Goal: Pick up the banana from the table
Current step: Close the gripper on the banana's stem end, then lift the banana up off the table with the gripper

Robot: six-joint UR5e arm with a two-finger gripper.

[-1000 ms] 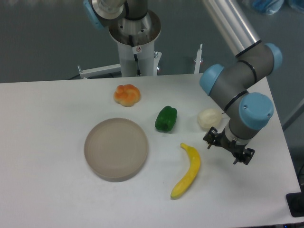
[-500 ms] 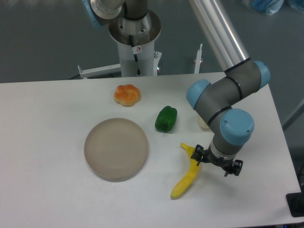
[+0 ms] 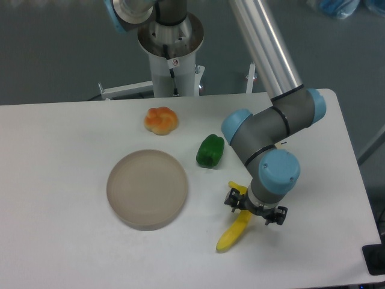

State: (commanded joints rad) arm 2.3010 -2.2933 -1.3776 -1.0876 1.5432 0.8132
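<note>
The yellow banana [image 3: 230,235] lies on the white table [image 3: 60,211], right of the plate. Only its lower end and stem tip show; its middle is hidden under my wrist. My gripper [image 3: 255,208] hangs directly over the banana's middle, pointing down. Black finger parts stick out on either side of the wrist. I cannot see the fingertips or whether they touch the banana.
A round grey-beige plate [image 3: 147,188] sits left of the banana. A green pepper [image 3: 210,150] stands just above it. An orange bun-shaped item [image 3: 160,120] lies farther back. The arm's base column [image 3: 171,54] stands at the table's rear edge.
My gripper has moved left, from beside the banana's right side to directly above its middle. The arm now covers the white round item that showed near the pepper. The banana has not moved.
</note>
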